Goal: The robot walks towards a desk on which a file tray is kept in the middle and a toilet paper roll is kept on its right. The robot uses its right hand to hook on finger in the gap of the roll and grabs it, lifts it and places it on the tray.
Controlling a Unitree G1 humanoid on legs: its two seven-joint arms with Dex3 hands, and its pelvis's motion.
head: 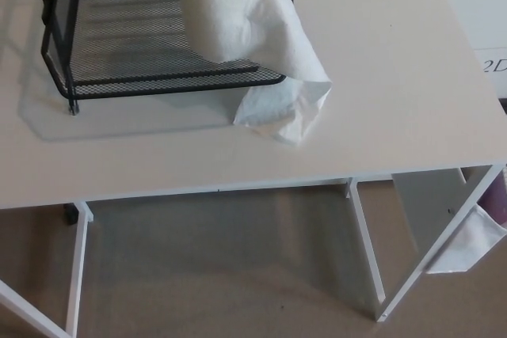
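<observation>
Neither the left hand nor the right hand shows on my feed, so I can't tell their grip. The white toilet paper roll [226, 21] stands in the black mesh file tray [119, 45], tail trailing onto the white desk [396, 77].

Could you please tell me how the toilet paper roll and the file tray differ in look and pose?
The toilet paper roll is white and soft; the file tray is black wire mesh. The roll stands upright, with a loose tail draping onto the desk; the tray lies flat. Both are cut off by the picture's top edge.
</observation>
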